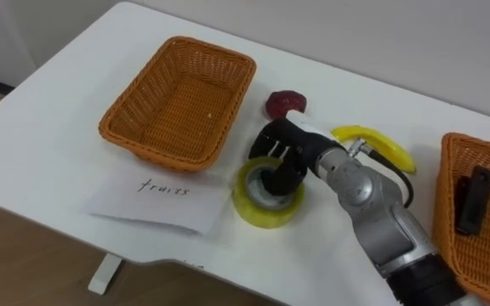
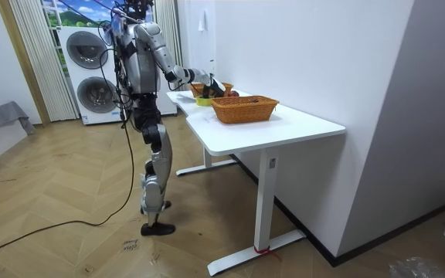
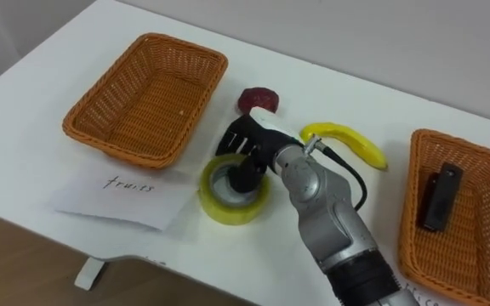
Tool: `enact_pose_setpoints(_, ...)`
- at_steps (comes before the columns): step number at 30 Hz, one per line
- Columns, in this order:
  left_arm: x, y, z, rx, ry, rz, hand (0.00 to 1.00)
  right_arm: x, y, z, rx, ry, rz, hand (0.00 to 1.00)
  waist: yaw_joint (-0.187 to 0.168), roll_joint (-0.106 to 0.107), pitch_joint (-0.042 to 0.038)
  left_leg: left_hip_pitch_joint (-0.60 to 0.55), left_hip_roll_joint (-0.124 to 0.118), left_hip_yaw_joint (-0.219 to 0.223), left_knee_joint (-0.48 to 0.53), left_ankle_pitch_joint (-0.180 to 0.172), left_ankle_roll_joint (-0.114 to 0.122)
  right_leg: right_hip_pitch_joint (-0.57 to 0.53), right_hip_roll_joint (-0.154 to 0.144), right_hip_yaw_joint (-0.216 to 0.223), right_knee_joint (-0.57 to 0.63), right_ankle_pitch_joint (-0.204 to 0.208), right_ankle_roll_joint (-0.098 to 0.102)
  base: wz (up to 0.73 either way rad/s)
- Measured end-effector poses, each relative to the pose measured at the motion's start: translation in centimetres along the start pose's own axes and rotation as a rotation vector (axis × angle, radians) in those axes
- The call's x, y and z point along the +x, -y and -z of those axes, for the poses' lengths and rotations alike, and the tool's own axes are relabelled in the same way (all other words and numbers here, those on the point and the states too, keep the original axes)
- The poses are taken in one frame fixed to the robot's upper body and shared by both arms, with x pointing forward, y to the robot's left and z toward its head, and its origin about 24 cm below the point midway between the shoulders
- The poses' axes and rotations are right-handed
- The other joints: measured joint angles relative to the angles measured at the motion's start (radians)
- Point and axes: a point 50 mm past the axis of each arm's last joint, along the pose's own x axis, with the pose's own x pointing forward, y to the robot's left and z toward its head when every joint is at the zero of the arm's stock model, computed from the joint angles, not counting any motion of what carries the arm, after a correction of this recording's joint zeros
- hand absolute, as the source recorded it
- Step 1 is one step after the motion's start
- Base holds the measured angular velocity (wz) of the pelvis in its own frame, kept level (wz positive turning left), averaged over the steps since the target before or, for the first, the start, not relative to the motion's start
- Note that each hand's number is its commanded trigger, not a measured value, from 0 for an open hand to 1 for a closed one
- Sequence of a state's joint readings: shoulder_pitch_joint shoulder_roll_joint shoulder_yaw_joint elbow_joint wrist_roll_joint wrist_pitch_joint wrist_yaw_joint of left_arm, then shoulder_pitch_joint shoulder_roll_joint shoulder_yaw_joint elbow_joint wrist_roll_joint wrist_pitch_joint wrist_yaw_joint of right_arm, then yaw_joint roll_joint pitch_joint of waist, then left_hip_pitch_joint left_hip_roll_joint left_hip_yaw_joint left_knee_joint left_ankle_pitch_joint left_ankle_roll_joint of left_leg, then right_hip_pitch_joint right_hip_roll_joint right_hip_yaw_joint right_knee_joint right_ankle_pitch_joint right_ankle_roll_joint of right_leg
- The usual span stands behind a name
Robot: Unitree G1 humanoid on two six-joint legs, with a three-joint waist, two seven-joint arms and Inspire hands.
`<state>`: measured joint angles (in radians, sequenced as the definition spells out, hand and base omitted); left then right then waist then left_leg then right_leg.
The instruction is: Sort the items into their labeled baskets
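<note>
I see the right hand (image 1: 286,146) resting on the yellow tape roll (image 1: 266,212), with its fingers reaching into the core. I cannot tell whether they grip it. The roll lies on the table (image 1: 49,127), touching the paper label (image 1: 156,200) in front of the left basket (image 1: 173,102). 1 banana (image 1: 381,146) and 1 red fruit (image 1: 286,103) lie just behind the hand. The right basket (image 1: 449,166) holds 1 black object (image 1: 473,200).

Clearest text I'm seeing: handwritten "fruits" on a paper sheet (image 1: 156,197) that's lying just beside the left wicker basket (image 1: 179,100).
</note>
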<state>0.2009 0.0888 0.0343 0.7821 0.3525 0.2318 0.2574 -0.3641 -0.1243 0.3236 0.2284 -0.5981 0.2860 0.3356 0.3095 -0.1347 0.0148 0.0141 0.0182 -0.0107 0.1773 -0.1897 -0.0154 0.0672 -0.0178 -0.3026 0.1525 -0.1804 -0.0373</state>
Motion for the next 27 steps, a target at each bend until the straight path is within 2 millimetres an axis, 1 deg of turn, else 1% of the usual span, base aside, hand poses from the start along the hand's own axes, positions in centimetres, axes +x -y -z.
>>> enact_pose_setpoints(14,0.0,0.0,-0.1,-0.006,0.000,-0.001,0.00,-0.1,-0.1,-0.1,0.009,0.001,-0.044,1.00,0.000,0.000,0.0019,-0.004,0.001,0.002,0.003,0.000,0.000,0.000,0.001,-0.001,0.001,0.000,0.000,0.00)
enact_pose_setpoints(17,0.0,-0.1,0.0,-0.006,-0.002,-0.014,0.00,-0.2,0.0,-0.3,0.012,0.002,-0.049,1.00,-0.004,-0.003,0.0002,-0.003,0.001,0.004,0.001,0.000,0.000,-0.001,0.001,0.000,0.001,0.000,0.000,0.00)
enact_pose_setpoints(18,0.0,-0.2,0.1,-0.004,-0.004,-0.021,0.00,-0.2,0.0,-0.4,0.019,0.007,-0.053,1.00,-0.004,-0.007,-0.0024,0.000,0.001,0.005,-0.001,0.000,0.000,-0.002,0.001,0.001,0.001,0.000,0.000,0.00)
enact_pose_setpoints(19,0.1,-0.3,0.2,-0.003,-0.006,-0.025,0.00,-0.2,0.0,-0.4,0.025,0.011,-0.054,1.00,-0.006,-0.007,-0.0025,0.000,0.001,0.005,-0.001,0.000,0.000,-0.002,0.001,0.001,0.001,0.000,0.000,0.00)
enact_pose_setpoints(22,0.3,-0.6,0.8,0.014,-0.026,-0.034,0.00,-0.7,0.4,-1.1,0.049,0.058,-0.043,1.00,-0.016,-0.010,-0.0031,0.000,0.001,0.005,0.000,0.000,0.000,-0.002,0.000,0.001,0.000,0.000,0.000,0.00)
enact_pose_setpoints(23,0.4,-0.7,1.2,0.021,-0.036,-0.035,0.00,-0.9,0.8,-1.6,0.061,0.089,-0.035,1.00,-0.029,-0.012,-0.0033,0.001,0.001,0.005,0.000,0.000,0.000,-0.002,0.000,0.002,0.000,0.000,0.000,0.00)
enact_pose_setpoints(24,0.3,-0.7,1.6,0.025,-0.048,-0.034,0.00,-1.2,1.3,-1.9,0.061,0.116,-0.018,1.00,-0.038,-0.014,-0.0040,0.003,0.001,0.006,-0.002,0.000,0.000,-0.001,0.000,0.005,-0.002,0.000,0.000,0.00)
enact_pose_setpoints(26,0.3,-0.7,2.1,0.021,-0.062,-0.034,0.00,-1.9,2.2,-2.2,0.078,0.145,0.022,1.00,-0.044,-0.017,-0.0050,0.013,0.001,0.009,-0.009,0.000,0.000,0.003,0.001,0.013,-0.002,0.000,0.000,-0.05)
enact_pose_setpoints(27,0.2,-0.8,2.5,0.010,-0.078,-0.039,0.00,-2.2,2.9,-2.3,0.097,0.166,0.049,1.00,-0.056,-0.020,-0.0058,0.015,0.001,0.009,-0.010,0.000,0.000,0.005,0.001,0.019,-0.002,0.000,0.000,-0.03)
